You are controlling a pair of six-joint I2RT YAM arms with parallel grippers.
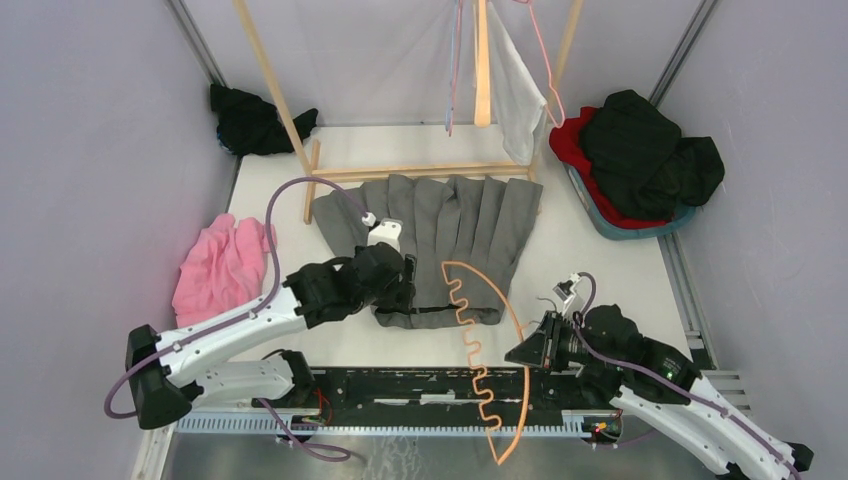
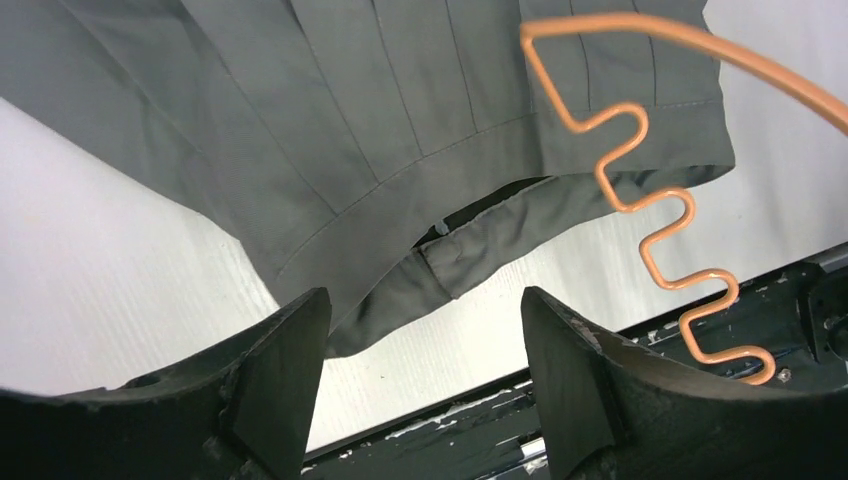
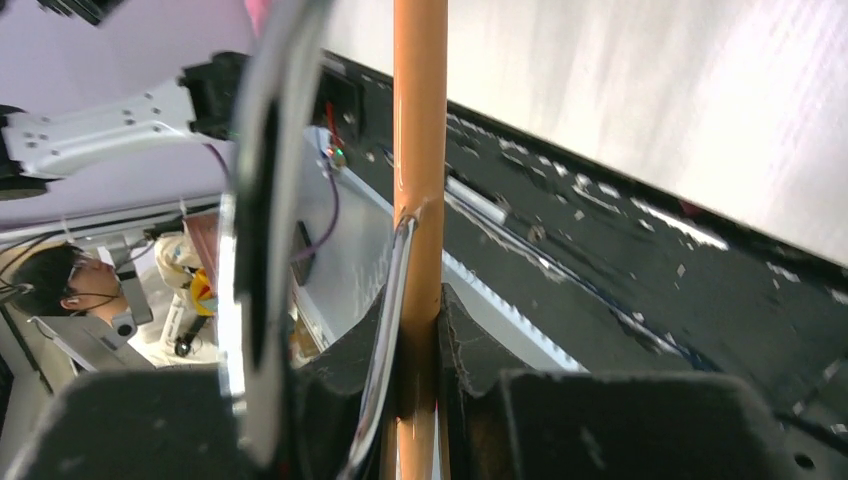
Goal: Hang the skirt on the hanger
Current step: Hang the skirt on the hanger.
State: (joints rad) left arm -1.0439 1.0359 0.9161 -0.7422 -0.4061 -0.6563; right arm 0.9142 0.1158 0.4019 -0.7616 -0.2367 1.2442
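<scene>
White table (image 1: 610, 255), left gripper (image 2: 425, 335) over skirt (image 2: 400, 120), right gripper (image 3: 416, 325) clamping hanger (image 3: 418, 120)

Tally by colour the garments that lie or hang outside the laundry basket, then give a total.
Grey: 1, the skirt
Pink: 1, the pink garment
Black: 1, the black garment in the far left corner
White: 1, the white garment on the rack
Total: 4

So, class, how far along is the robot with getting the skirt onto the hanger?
Done: the right tool is shut on the orange hanger. In hand: the left tool hangs open above the grey skirt, at its waistband. Left: gripping the skirt and getting it onto the hanger; it lies flat on the table.
</scene>
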